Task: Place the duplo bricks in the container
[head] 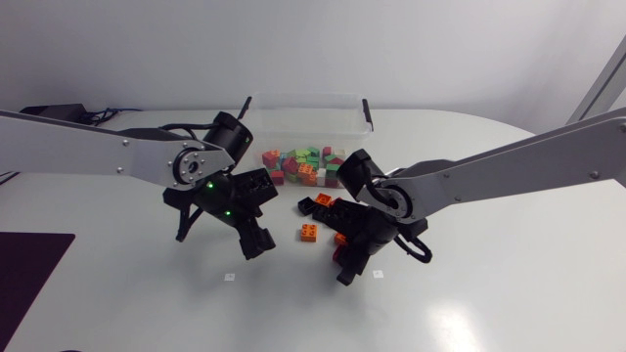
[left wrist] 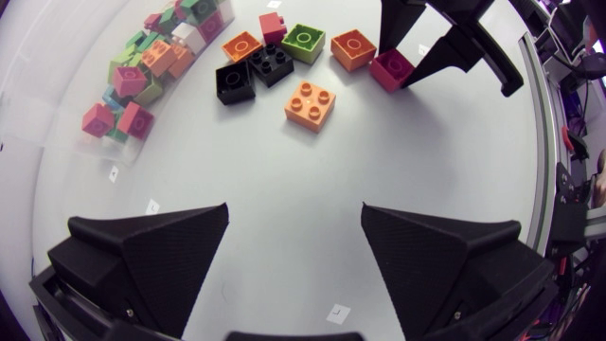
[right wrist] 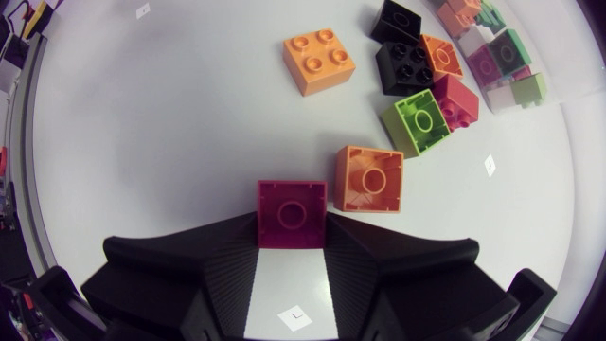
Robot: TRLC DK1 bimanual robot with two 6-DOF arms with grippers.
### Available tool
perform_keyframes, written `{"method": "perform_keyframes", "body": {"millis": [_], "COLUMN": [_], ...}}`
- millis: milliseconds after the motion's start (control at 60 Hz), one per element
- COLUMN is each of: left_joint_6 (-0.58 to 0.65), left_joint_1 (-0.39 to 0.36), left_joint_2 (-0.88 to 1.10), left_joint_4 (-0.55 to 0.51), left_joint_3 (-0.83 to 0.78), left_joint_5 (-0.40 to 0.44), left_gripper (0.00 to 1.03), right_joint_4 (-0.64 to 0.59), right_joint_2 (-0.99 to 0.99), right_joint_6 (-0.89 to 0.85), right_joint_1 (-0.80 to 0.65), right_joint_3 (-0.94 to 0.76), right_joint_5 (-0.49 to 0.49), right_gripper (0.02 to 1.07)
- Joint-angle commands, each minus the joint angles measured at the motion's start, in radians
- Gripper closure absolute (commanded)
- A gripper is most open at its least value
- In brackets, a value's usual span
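Observation:
A magenta duplo brick (right wrist: 292, 212) rests on the white table, and my right gripper (right wrist: 292, 227) is shut on it from both sides. In the head view that gripper (head: 345, 264) is low, near the table's middle. An orange upside-down brick (right wrist: 369, 178) lies just beside it. Ahead of it lie an orange four-stud brick (right wrist: 318, 61) and a cluster of green (right wrist: 419, 121), red (right wrist: 454, 99) and black bricks (right wrist: 405, 66). My left gripper (left wrist: 294, 246) hangs open and empty, short of the orange four-stud brick (left wrist: 310, 104). The clear container (head: 305, 110) stands at the back.
Several coloured bricks (head: 303, 164) show through the container's front wall. Small white markers (head: 229, 278) dot the tabletop. A dark mat (head: 24, 269) lies at the left edge. My two arms are close together near the loose bricks.

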Motion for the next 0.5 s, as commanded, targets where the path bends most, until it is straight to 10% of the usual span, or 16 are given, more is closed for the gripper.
{"method": "perform_keyframes", "body": {"millis": [0,483], "left_joint_6": [0.031,0.184], "left_joint_1": [-0.015,-0.113], "left_joint_2": [0.057,0.204], "left_joint_4": [0.008,-0.009], "left_joint_3": [0.051,0.188], "left_joint_5": [0.008,-0.011], "left_gripper": [0.07,0.07], "right_joint_4": [-0.002,-0.048], "right_joint_2": [-0.030,-0.329], "right_joint_6": [-0.023,-0.063], "right_joint_1": [-0.007,-0.070], "right_joint_3": [-0.035,-0.232], "right_joint_5": [-0.006,-0.063], "right_gripper": [0.75,0.75]}}
